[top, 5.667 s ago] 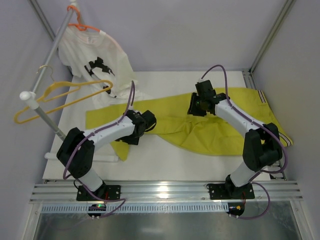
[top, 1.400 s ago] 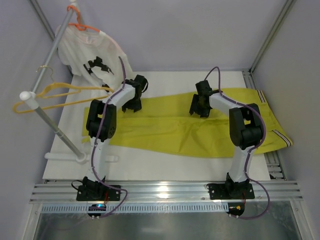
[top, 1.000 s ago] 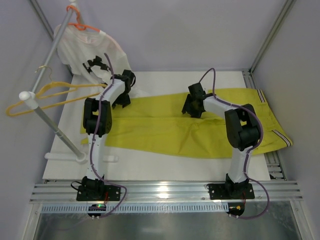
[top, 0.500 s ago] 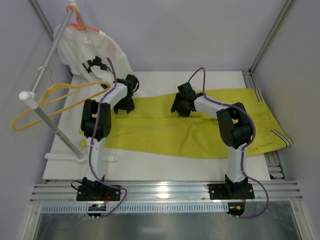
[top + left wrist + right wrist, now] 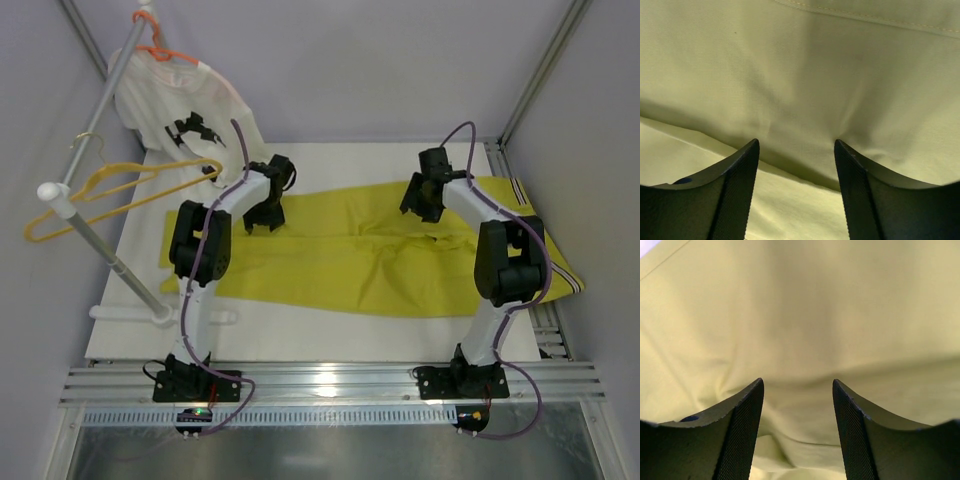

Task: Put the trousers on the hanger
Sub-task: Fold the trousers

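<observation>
A: Right claw [image 5: 423, 207] slid right along the trousers [image 5: 340, 262] toward the striped end; left claw [image 5: 266, 215] moved to their far edge

B: Both gape, gripping nothing. Trousers flat on bench [image 5: 330, 160], hanger [image 5: 120, 188] bare at left; smoothing, I'd guess, not lifting yet

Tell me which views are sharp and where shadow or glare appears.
Top external: sharp and evenly lit, with glare on the aluminium rail. Left wrist: the long yellow-green cloth trousers look soft, shadowed between the left fingers. Right wrist: similar shade between the right fingers.
</observation>
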